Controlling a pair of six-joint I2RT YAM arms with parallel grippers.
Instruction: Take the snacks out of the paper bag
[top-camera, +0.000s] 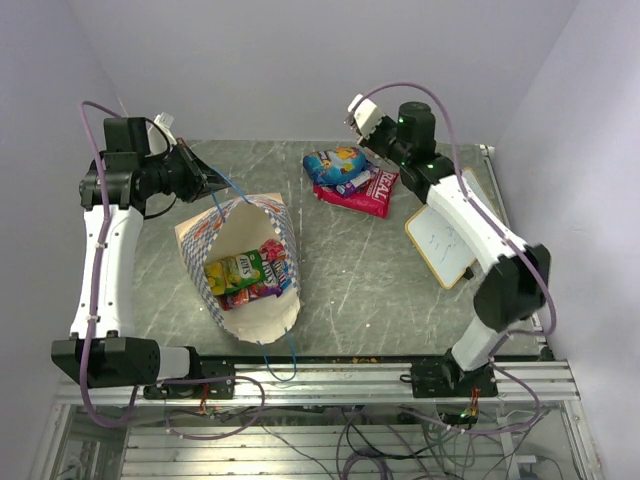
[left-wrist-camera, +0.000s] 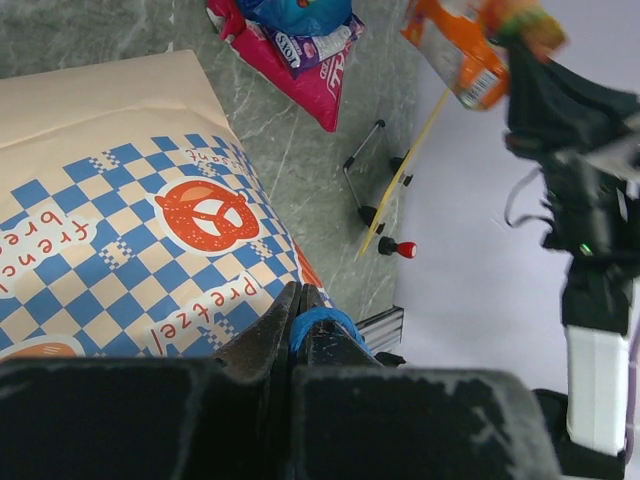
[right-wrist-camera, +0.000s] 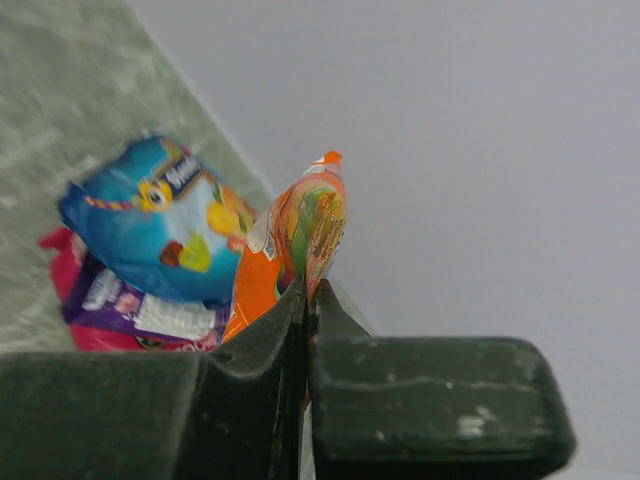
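The cream paper bag (top-camera: 250, 265) with a blue-and-white checkered band lies on its side, mouth towards the near edge. Inside it show a green packet (top-camera: 235, 271) and pink and red packets (top-camera: 272, 262). My left gripper (top-camera: 205, 181) is shut on the bag's blue cord handle (left-wrist-camera: 325, 318) at its far end; the checkered side shows in the left wrist view (left-wrist-camera: 150, 230). My right gripper (top-camera: 368, 138) is shut on an orange pouch (right-wrist-camera: 290, 235), held above a pile: a blue pouch (top-camera: 335, 163), a purple bar (top-camera: 355, 182) and the crimson "REAL" bag (top-camera: 375, 193).
A small whiteboard (top-camera: 443, 241) on a wire stand sits at the right, under my right arm. The second blue cord handle (top-camera: 285, 360) hangs over the table's near edge. The metal rail (top-camera: 330, 380) runs along the front.
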